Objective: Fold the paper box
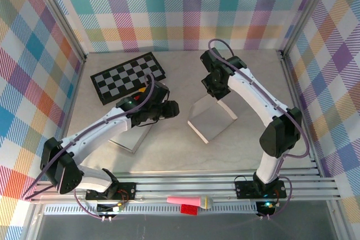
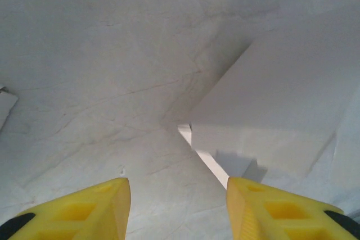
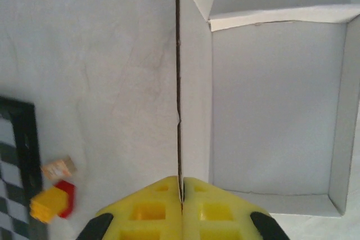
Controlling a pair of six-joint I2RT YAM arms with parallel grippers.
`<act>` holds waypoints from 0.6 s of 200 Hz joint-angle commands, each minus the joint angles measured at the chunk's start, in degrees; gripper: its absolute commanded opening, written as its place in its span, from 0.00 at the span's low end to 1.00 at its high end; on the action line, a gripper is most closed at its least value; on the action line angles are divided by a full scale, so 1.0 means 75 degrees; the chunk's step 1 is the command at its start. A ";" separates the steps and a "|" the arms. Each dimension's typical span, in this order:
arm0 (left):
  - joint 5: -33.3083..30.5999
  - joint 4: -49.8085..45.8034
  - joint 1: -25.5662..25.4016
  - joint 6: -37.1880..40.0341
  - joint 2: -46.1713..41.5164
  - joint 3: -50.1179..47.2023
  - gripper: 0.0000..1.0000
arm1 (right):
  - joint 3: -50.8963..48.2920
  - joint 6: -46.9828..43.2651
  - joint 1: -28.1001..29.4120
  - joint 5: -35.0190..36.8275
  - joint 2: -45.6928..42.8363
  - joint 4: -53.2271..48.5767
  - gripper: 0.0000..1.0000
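Paper box (image 1: 211,117): I see it around the middle of the table (image 1: 185,158), top open. Right tool (image 3: 181,188): clamped on one box side wall. Left tool (image 2: 177,195): fingers apart, empty, near the box.

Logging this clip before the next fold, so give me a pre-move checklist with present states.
1. Right gripper pinching a side wall of the white paper box: ok.
2. Left gripper open, nothing between its yellow fingers: ok.
3. Left gripper short of the box, not touching: ok.
4. Black-and-white checkered board apart from the box: ok.
5. Every box wall folded upright: cannot tell.
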 commanded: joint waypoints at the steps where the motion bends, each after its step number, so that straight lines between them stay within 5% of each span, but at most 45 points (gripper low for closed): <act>1: 0.0209 -0.0647 0.0141 0.0440 -0.0508 -0.0216 0.48 | 0.0359 0.2738 0.0147 0.0477 0.0250 -0.0775 0.00; 38: 0.0367 -0.1092 0.0212 0.0591 -0.1134 -0.0510 0.48 | 0.2544 0.4253 0.0244 0.0497 0.1612 -0.2579 0.00; 67: 0.0576 -0.1428 0.0384 0.0808 -0.1490 -0.0689 0.48 | 0.3041 0.5297 0.0399 0.0445 0.2060 -0.2720 0.00; 120: 0.0830 -0.1751 0.0776 0.1179 -0.1887 -0.0899 0.49 | 0.4044 0.5471 0.0620 0.0655 0.2863 -0.3004 0.09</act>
